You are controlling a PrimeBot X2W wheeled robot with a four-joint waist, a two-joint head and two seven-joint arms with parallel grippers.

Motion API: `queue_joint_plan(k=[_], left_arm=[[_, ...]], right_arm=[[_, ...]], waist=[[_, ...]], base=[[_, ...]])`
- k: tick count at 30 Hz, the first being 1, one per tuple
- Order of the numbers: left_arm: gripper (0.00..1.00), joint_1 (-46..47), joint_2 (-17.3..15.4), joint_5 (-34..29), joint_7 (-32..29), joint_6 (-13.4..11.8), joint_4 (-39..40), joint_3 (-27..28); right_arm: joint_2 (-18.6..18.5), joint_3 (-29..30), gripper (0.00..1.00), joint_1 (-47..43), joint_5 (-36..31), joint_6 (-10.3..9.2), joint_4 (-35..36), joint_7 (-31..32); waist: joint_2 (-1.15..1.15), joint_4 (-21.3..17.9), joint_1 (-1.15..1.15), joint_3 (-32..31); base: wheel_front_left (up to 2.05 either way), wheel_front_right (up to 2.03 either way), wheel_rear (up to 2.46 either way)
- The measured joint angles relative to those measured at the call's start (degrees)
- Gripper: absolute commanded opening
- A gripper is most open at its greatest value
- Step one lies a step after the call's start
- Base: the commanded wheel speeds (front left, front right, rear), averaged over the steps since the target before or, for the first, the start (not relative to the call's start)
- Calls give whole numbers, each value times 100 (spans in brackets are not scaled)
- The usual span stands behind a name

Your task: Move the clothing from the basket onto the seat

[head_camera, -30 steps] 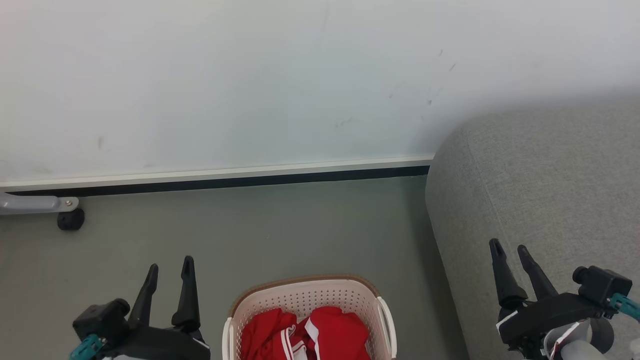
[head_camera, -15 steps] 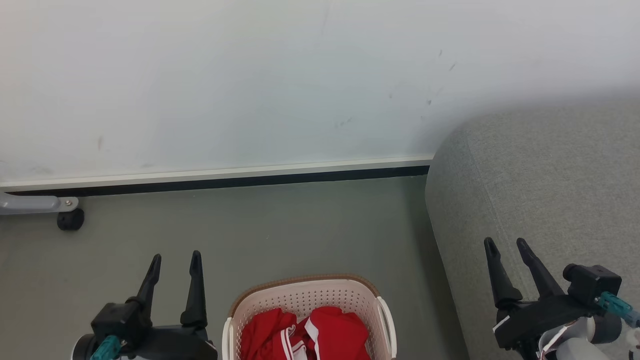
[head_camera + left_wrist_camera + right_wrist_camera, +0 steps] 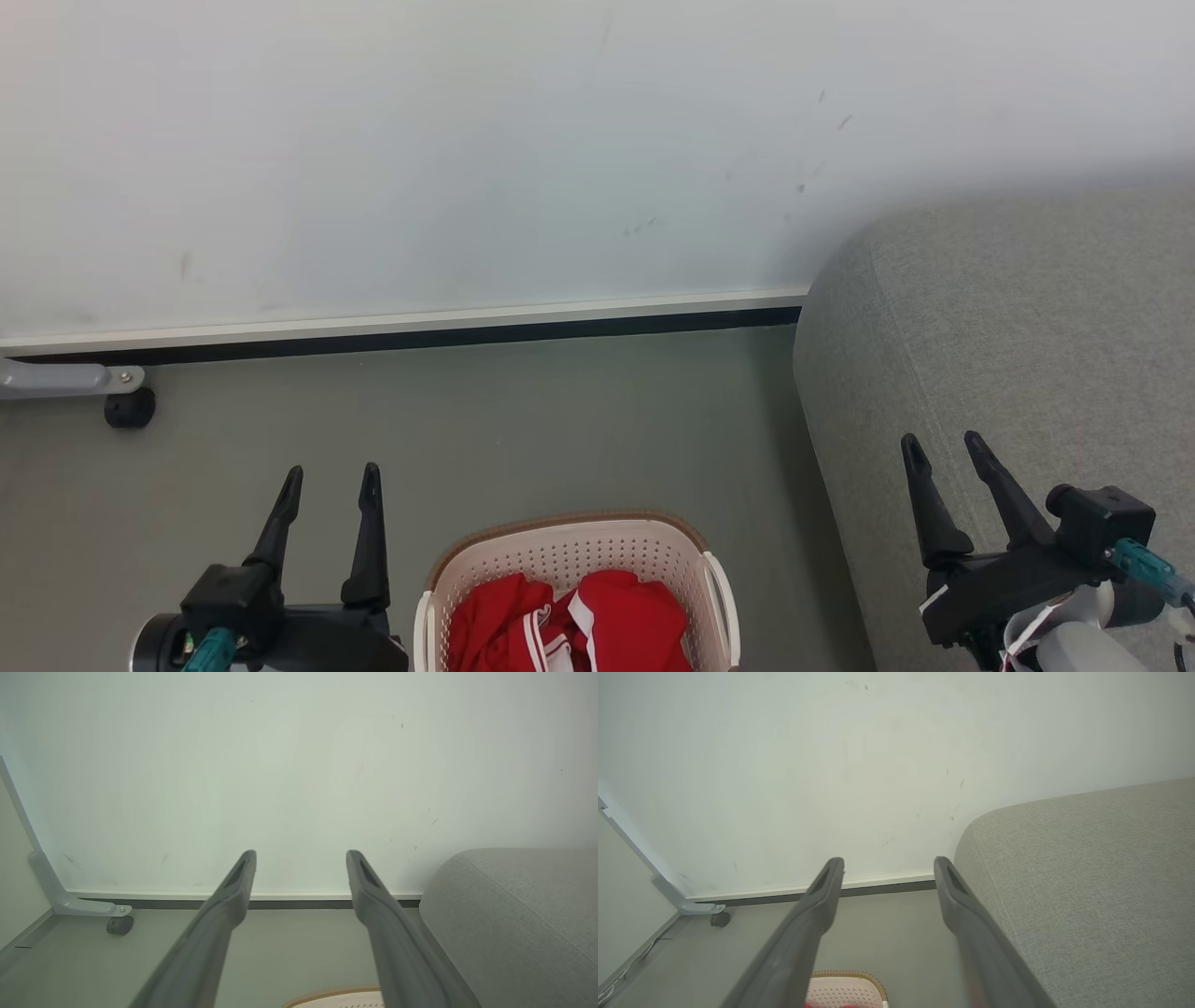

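Observation:
Red clothing (image 3: 574, 621) with white edging lies bunched in the cream basket (image 3: 560, 546), which stands on the floor at the bottom middle of the head view. To the right rises the grey fabric seat (image 3: 1027, 336). My left gripper (image 3: 331, 474) hovers open just left of the basket, nothing between its fingers. My right gripper (image 3: 943, 442) is open over the seat's left edge, also empty. The left wrist view (image 3: 301, 855) catches the basket rim (image 3: 336, 996) at the bottom; the right wrist view (image 3: 888, 861) looks over the basket (image 3: 845, 989) and the seat (image 3: 1087, 882).
A white wall with a dark baseboard (image 3: 401, 338) runs behind the grey floor. A grey metal leg with a black caster (image 3: 129, 408) sits at the far left by the wall. Open floor lies between basket and wall.
The left gripper shifted right, toward the basket, and its fingers straightened. The right gripper rose slightly and edged left over the seat. Basket and clothing stayed put.

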State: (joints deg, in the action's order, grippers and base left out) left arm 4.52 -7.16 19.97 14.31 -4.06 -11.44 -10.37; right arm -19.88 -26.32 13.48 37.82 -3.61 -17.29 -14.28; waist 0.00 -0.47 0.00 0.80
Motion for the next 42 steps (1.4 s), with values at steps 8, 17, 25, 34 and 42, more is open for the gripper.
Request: queue_joint_plan(k=[8, 17, 25, 34, 42], left_arm=[[100, 0, 22, -38, 0, 10, 0, 57], [100, 0, 58, -42, 0, 62, 0, 101], [100, -3, 133, -38, 0, 112, 62, 198], [100, 21, 210, 5, 0, 213, 131, 219], [100, 369, 227, 5, 0, 361, 77, 133]], right_arm=[[3, 35, 100, -1, -46, 0, 12, -1], [9, 59, 100, -1, -111, 0, 15, -1], [23, 74, 100, 7, -164, 16, 101, -1], [-9, 164, 100, 54, -208, 53, 311, -1], [-16, 222, 100, 324, -255, 65, 638, -2]], waist=[[0, -1, 0, 23], [0, -14, 0, 45], [0, -83, 0, 168], [0, -219, 0, 571], [0, -363, 0, 1083]], base=[[0, 0, 0], [0, 0, 0], [0, 0, 0], [0, 0, 0], [0, 0, 0]])
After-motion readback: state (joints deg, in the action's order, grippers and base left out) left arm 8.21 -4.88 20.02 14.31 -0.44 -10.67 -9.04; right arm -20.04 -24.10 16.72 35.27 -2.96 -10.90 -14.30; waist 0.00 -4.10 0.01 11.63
